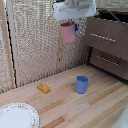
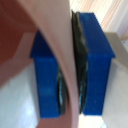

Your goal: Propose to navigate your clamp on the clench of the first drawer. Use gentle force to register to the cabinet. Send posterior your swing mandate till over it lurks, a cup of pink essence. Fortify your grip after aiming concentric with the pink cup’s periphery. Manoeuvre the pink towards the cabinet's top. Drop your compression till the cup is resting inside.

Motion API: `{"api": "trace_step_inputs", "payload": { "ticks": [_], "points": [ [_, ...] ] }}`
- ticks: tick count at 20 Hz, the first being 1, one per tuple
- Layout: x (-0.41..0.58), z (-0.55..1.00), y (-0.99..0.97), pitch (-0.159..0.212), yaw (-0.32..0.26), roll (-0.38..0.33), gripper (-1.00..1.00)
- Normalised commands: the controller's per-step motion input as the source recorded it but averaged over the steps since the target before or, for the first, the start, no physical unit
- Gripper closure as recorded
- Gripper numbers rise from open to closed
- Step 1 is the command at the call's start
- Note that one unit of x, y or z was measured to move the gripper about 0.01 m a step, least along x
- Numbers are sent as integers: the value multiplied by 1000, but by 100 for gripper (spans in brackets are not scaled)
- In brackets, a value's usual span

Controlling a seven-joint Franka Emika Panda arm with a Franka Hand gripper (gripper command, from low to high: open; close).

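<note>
Large dark brown wooden cabinet (image 1: 107, 42) with stacked wide drawers stands at the exterior view's right; its uppermost drawer front (image 1: 106, 36) juts forward of the lower one, apparently pulled open, with its long thin silver bar handle (image 1: 102, 37) facing out. Light wooden plank counter (image 1: 90, 107) carries the rest. White-grey boxy pincer (image 1: 70, 21) hangs high above the counter, just beside the cabinet's upper corner. It is pinching the small pale pink mug (image 1: 67, 32); the wrist view shows the blue fingertips (image 2: 95, 60) pressed on either side of the pink wall (image 2: 67, 75). The mug is airborne, well clear of the counter, upright, interior in shadow. Judgement: carry step under way, mug not yet over the drawer. To do it well, keep the mug level, travel toward the exterior view's right until it is over the drawer opening, lower, and only then release. Risk: clipping the drawer front edge. Round white patterned plate (image 1: 17, 116) at the near corner, empty. Blue mug (image 1: 81, 84) stands upright mid-counter, contents unseen. Small orange block (image 1: 44, 88) lies between plate and blue mug.
</note>
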Motion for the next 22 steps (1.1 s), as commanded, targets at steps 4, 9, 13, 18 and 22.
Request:
{"api": "trace_step_inputs", "payload": {
  "ticks": [4,9,13,18,22],
  "points": [
    [403,926,-54,40,-245,-132,100],
    [431,978,-276,39,-205,-74,100],
    [269,1000,-779,43,-113,24,100],
    [78,995,-962,62,-69,62,100],
    [0,959,-1000,88,-49,75,100]
  ]
}}
